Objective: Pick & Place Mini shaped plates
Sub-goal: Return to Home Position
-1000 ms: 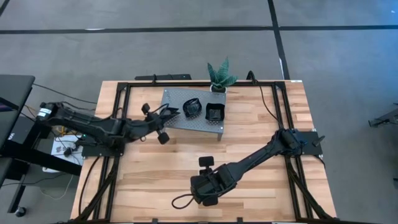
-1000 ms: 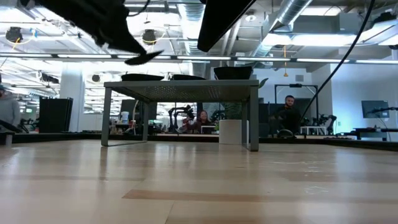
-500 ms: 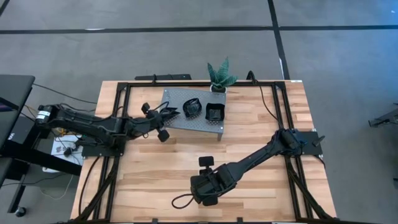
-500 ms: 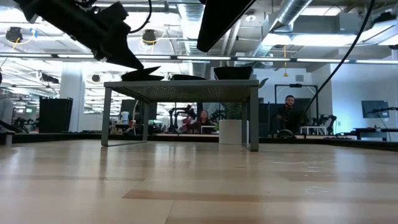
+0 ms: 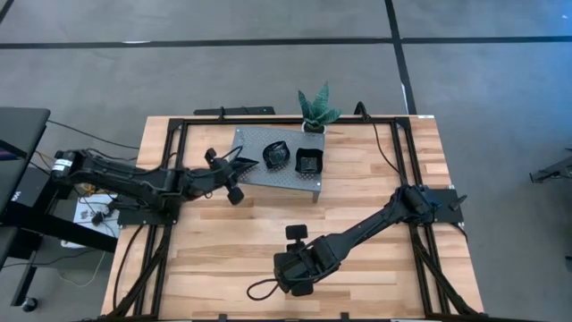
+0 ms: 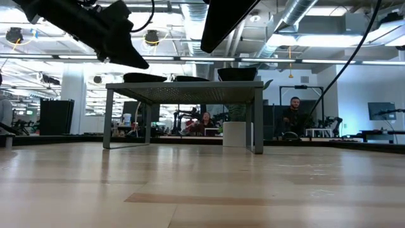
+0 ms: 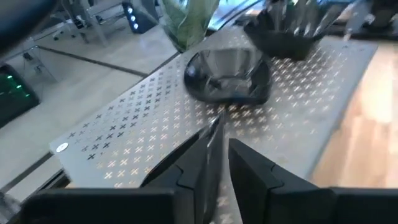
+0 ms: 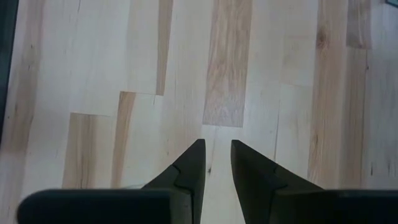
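One stand, one potted plant, two arms, perhaps three plate stacks.

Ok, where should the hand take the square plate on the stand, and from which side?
Probably its rim facing the right arm, from above: the square plate sits open-side up, and the neighbouring plate crowds its other side.

Bright, even light covers the pale wooden table, shadows soft. Ceiling strip lamps glare in the low view; the grey perforated metal stand glints.
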Robot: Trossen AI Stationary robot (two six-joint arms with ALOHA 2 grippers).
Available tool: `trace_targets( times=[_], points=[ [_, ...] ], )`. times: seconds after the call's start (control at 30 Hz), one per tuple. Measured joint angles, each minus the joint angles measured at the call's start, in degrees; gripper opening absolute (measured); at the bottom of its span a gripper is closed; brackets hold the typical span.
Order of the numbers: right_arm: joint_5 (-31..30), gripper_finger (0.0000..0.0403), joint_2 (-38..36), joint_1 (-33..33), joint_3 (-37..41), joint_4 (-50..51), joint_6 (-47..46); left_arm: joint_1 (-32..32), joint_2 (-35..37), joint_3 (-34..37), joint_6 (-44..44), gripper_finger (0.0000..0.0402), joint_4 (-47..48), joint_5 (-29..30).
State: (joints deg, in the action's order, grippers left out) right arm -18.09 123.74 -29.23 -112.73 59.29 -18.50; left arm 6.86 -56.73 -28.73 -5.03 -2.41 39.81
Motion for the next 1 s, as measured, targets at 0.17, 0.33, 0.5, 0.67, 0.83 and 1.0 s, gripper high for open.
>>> trace_targets(
  times=[0.17, 0.33, 0.5, 0.67, 0.83, 1.0],
  points=[
    [0.00, 0.0071, 0.00, 0.00, 0.00, 0.00, 0.00, 4.00, 0.17, 0.02, 0.14, 0.0076, -6.74, -3.46],
    [-0.13, 0.0071, -1.06, -0.73, 0.09, 2.69, 1.53, 10.38, 1.15, 0.02, 1.94, 0.0076, -7.87, -6.01],
    [-7.57, 0.0071, -6.50, -2.71, 0.08, 11.69, 1.54, 17.34, 6.24, 0.04, 6.51, 0.0076, -7.80, -2.84],
    [-22.01, 0.0071, -15.05, -5.79, 6.25, 14.36, -4.45, 24.90, 16.24, 0.04, 12.45, 0.0076, -7.11, 6.13],
    [-24.11, 0.0071, -27.03, -9.00, 27.47, -0.39, -6.61, 31.93, 27.61, 0.04, 16.63, 0.0076, -0.70, 8.44],
    [-11.21, 0.0071, -41.43, -6.74, 53.03, -34.99, -2.38, 34.91, 36.21, 0.60, 12.45, 0.0076, 10.58, 1.90]
  ],
)
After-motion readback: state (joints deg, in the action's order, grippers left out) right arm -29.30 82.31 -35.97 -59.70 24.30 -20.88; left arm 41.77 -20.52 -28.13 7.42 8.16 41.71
